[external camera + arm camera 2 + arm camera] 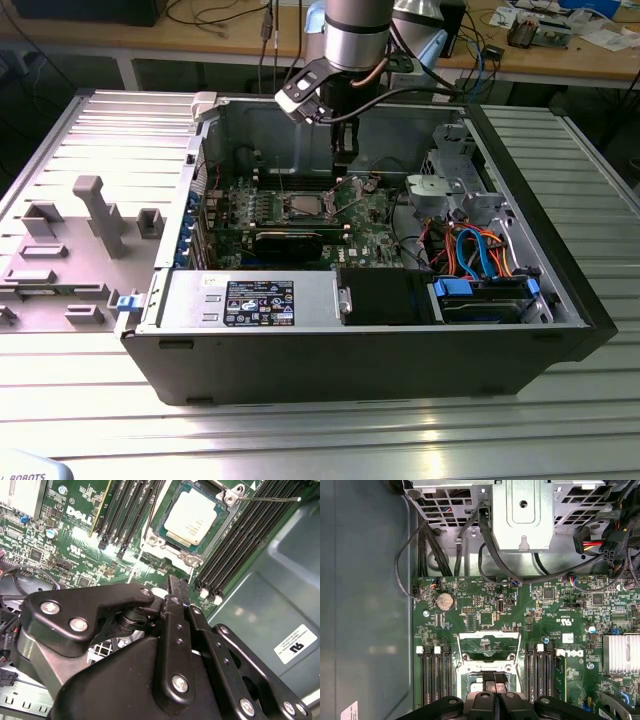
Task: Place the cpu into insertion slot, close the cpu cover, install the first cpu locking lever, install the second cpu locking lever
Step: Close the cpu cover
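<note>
Although the cpu (192,517) already sat flat in the insertion slot (161,527) on the green motherboard (75,545), the cpu cover (487,635) lay swung open beside the socket, with board showing through its window. The gripper (176,582) hung over the board near the slot, jaws pressed together with nothing seen between them, inside the open computer case (350,365).

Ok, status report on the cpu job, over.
Gripper shut, hovering beside the insertion slot. Cpu seated in it. Thin lever juts out at one corner.
</note>
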Robot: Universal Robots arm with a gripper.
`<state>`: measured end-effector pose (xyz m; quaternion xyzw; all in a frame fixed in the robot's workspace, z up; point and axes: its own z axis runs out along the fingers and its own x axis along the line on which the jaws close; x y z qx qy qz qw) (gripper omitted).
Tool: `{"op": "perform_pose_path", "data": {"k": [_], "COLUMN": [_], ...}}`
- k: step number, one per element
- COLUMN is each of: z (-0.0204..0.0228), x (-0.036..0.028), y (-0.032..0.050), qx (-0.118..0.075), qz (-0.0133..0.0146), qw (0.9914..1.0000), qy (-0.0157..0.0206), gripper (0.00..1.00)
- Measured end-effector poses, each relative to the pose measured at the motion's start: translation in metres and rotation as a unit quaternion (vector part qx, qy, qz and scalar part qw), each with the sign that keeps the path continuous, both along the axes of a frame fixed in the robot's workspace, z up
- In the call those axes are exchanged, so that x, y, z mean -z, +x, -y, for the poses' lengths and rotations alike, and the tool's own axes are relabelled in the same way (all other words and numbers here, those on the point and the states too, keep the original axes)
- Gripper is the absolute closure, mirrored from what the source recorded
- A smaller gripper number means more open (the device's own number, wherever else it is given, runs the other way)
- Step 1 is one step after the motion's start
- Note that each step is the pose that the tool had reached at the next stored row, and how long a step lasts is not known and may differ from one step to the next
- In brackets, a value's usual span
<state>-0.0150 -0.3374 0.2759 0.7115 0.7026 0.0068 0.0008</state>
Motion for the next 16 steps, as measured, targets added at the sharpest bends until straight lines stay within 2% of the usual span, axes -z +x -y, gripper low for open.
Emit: {"op": "perform_pose_path", "data": {"k": [11,16], "z": [0.0000,0.0000], "x": [0.0000,0.0000], "y": [0.0003,0.0047], "qx": [0.000,0.000], "qz": [0.0000,0.0000], "qw": [1.00000,1.00000], "qy": [0.0000,0.0000], "gripper": [0.89,0.89]}}
